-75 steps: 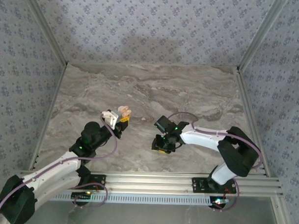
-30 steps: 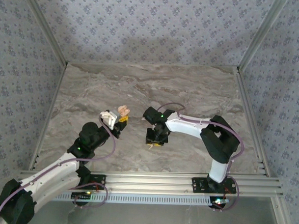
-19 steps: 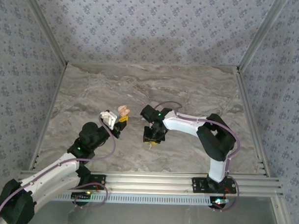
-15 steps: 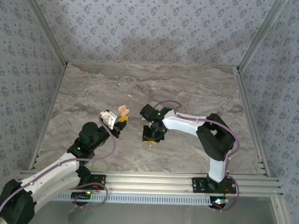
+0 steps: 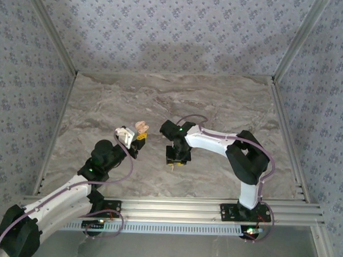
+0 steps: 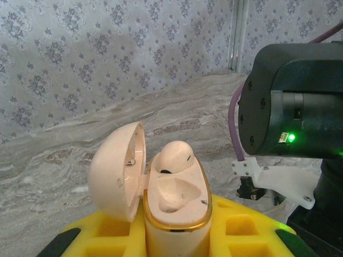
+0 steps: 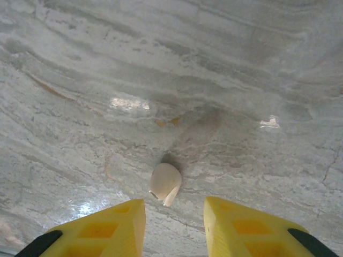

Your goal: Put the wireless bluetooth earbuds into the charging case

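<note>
My left gripper (image 6: 177, 238) is shut on the charging case (image 6: 177, 211), a cream block with a gold rim held upright between the yellow pads. Its lid (image 6: 115, 171) hangs open to the left. One of the earbuds (image 6: 174, 157) sits in the far socket; the near socket is hollow. From above, the case (image 5: 141, 127) is lifted off the table at my left gripper (image 5: 137, 134). A second earbud (image 7: 165, 183) lies on the marble just ahead of my right gripper (image 7: 174, 227), whose yellow fingers (image 7: 102, 230) stand open, apart from it. My right gripper (image 5: 175, 158) points down.
The right arm's black wrist housing (image 6: 295, 101) looms close on the right of the held case. The grey marble table (image 5: 228, 108) is walled with patterned panels, and an aluminium rail (image 5: 214, 209) runs along the near edge.
The right arm has shifted a little to the left over the table and has since held nearly still. The left arm and the case have not moved.
</note>
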